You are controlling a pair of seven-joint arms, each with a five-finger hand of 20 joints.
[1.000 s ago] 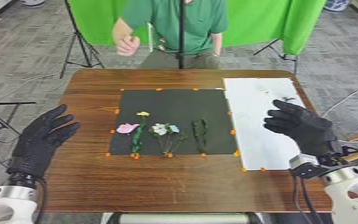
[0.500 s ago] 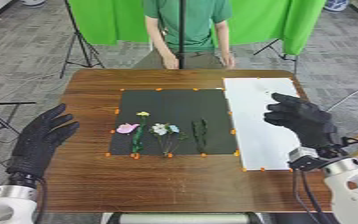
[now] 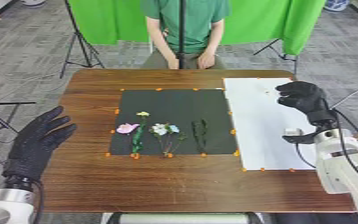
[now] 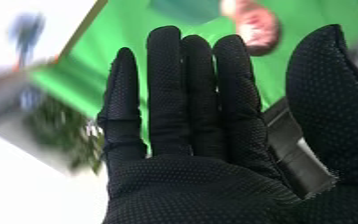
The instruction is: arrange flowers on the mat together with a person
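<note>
Flowers lie on the black mat, green sprig alongside! Right hand hovers over the white sheet's edge, fingers released, straight; left hand by the desk's side, fingers relaxed!

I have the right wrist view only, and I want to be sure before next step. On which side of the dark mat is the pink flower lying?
Observer: In the head view, the pink flower lies on the left part of the dark mat.
Operator: Thank you. And above what is my right hand now?
Observer: It is above the white sheet, to the right of the mat.
Operator: Where is the left hand, please?
Observer: It is to the left of the mat, with its fingers open.
</note>
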